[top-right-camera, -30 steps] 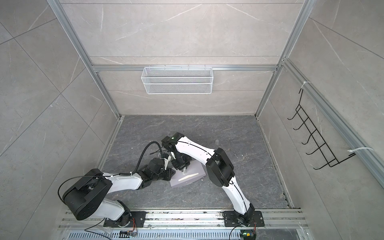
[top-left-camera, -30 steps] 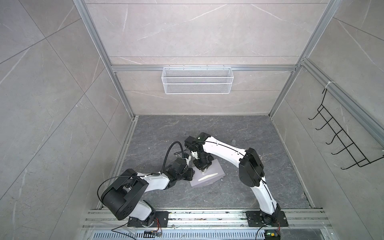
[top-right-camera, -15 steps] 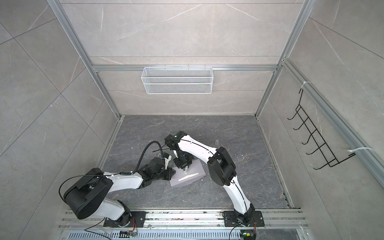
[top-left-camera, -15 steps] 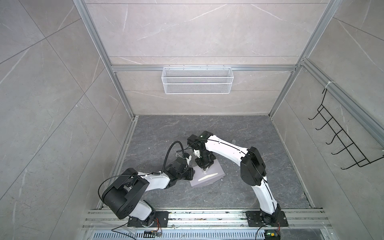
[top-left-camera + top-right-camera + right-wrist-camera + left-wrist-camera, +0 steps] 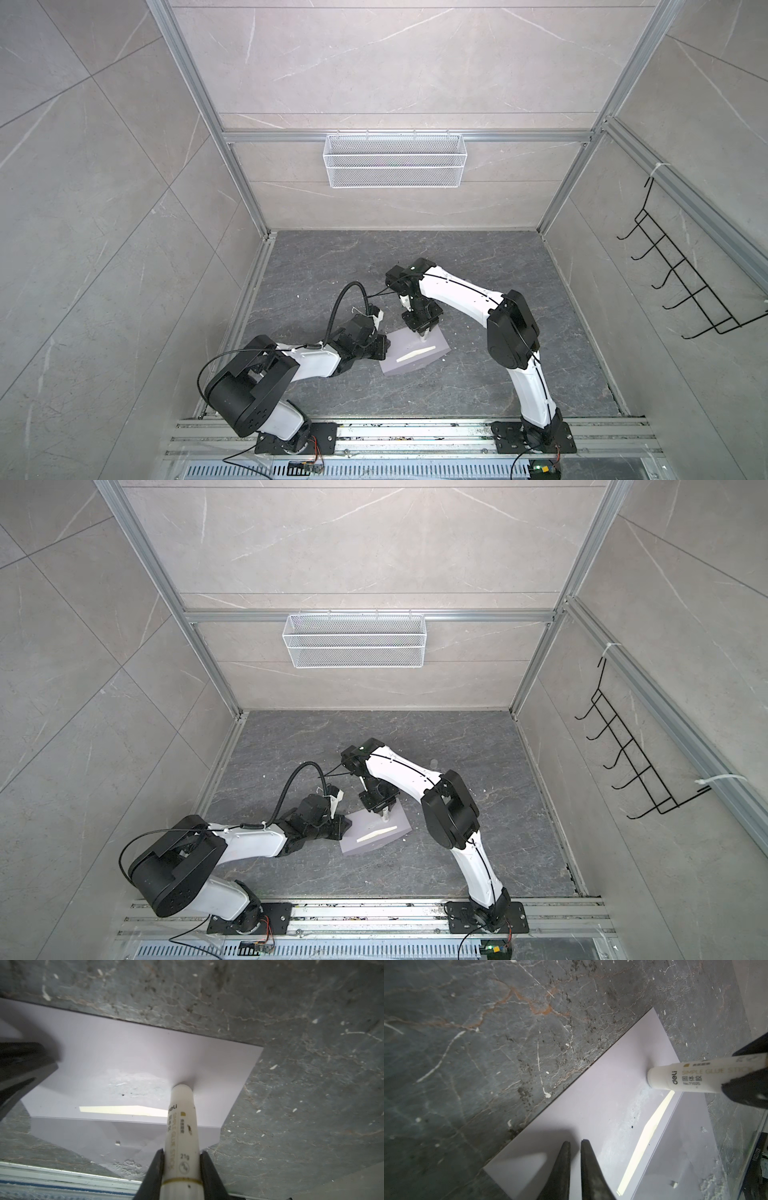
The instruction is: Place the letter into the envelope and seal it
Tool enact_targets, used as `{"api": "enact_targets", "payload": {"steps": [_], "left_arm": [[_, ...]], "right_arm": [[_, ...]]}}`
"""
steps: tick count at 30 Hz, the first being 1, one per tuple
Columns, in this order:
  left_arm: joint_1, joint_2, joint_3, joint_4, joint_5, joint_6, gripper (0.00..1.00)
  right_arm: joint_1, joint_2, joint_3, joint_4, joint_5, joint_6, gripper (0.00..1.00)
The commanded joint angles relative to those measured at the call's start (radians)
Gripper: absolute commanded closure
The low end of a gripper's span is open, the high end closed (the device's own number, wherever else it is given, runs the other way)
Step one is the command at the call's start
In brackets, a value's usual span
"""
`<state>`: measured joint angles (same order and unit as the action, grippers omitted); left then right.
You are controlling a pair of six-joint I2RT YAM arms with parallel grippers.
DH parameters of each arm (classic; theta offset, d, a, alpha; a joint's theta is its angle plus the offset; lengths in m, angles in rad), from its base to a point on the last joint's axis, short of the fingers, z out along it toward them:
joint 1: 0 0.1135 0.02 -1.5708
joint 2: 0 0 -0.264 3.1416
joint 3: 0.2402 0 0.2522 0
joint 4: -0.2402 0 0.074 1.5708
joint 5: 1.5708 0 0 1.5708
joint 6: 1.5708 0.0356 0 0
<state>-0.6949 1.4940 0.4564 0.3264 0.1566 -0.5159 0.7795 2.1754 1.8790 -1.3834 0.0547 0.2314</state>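
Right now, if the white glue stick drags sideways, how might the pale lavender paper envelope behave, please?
The pale lavender paper envelope likely slides easily, lying thin and flat on smooth stone tabletop. The left gripper, seemingly pressing its edge, should pin it. Glue smears may make it cling to the white glue stick.

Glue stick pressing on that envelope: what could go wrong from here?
1. The glue stick, clamped in the right gripper, pushes its tip onto the envelope. A sideways drag could wrinkle or shift the thin paper, since only the left gripper seems to pin one end.
2. A pale strip of the letter shows at the opening, close to the glue smears. Stray glue might stick the letter inside.
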Motion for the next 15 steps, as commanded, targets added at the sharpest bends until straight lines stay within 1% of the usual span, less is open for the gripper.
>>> {"api": "enact_targets", "payload": {"steps": [1,8,12,15], "left_arm": [[0.002,0.029,-0.001,-0.074,-0.013,0.020,0.84],[0.003,0.028,-0.001,-0.073,-0.011,0.019,0.84],[0.003,0.026,-0.002,-0.075,-0.011,0.018,0.84],[0.003,0.028,-0.001,-0.075,-0.011,0.017,0.84]], "right_arm": [[-0.024,0.025,-0.047,-0.013,0.102,-0.001,1.00],[-0.025,0.018,-0.036,0.001,0.062,-0.004,1.00],[-0.025,-0.042,-0.017,0.023,-0.013,-0.009,1.00],[-0.026,-0.095,0.011,0.021,-0.044,-0.007,1.00]]}}
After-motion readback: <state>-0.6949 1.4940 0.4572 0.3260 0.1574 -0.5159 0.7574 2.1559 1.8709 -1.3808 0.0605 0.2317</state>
